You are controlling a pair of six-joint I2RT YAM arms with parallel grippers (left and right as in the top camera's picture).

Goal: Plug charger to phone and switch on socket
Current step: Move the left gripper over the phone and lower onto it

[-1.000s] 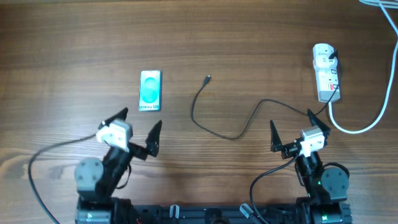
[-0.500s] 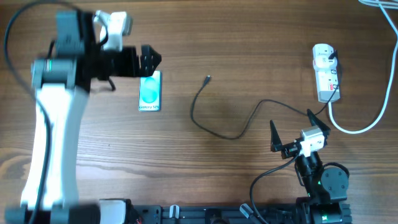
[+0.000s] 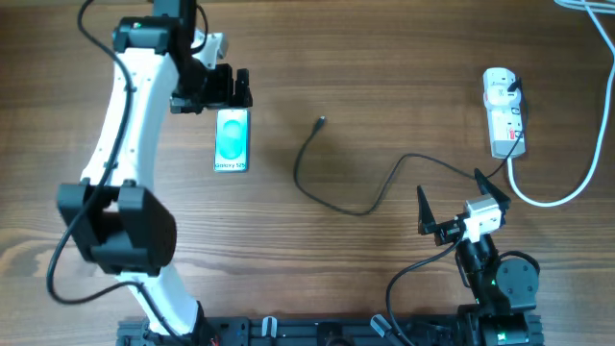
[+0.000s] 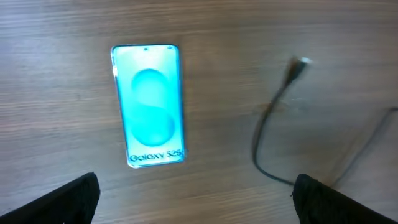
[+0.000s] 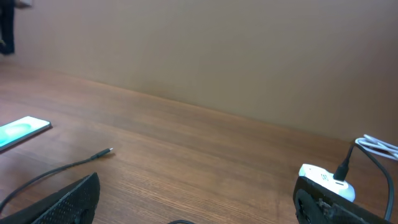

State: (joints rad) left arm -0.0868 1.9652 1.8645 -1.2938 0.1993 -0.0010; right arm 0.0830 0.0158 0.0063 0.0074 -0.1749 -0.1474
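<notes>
Turquoise screen up, the phone (image 3: 232,140) lies flat on the wooden table (image 3: 384,58), left of centre. Its long axis runs 12–6 in the overhead view, with the "Galaxy S25" text at the 6 o'clock end, nearest the arm bases. Left gripper (image 3: 215,89) hangs over the phone's 12 o'clock edge, fingers (image 4: 62,200) spread wider than the phone, nothing held; it is well above the phone, not touching it. Charger (image 3: 365,200): its metal-tipped plug (image 3: 320,121) lies free on the wood at 3 o'clock of the phone, well apart, tip pointing about 1 o'clock. The cable drops toward 6, bends, then runs toward 3 o'clock to the socket (image 3: 503,123). Socket sits at the far 3 o'clock side, long axis 12–6, black plug (image 3: 516,91) near its 12 end, white lead (image 3: 567,192) leaving the 6 end. Right gripper (image 3: 449,185) is raised at 5 o'clock, fingers wide apart, empty, cable passing close by its fingertips.
</notes>
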